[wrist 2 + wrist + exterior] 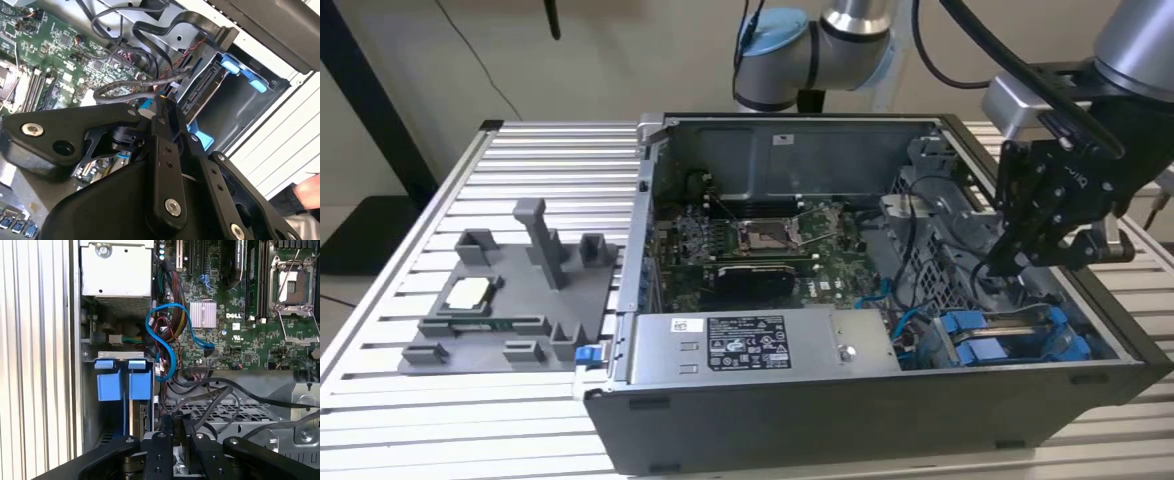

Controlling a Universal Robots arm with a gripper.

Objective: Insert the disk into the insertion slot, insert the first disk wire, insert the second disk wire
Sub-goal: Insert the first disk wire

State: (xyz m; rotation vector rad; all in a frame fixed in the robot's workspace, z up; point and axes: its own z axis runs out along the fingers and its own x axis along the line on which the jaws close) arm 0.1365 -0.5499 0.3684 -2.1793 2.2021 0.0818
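disk (139, 386) looks seated in the insertion slot (120, 355); gripper (176, 426) hovers by the black wires (220, 395), most likely closed, whether on something i cannot tell; wires want a square, gentle push

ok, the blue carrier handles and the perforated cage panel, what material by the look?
The bright blue drive-carrier handles are likely moulded plastic: uniform saturated colour, matte, soft edges. The grey perforated drive-cage panel is probably sheet steel: bare dull metallic sheen, rows of punched holes.
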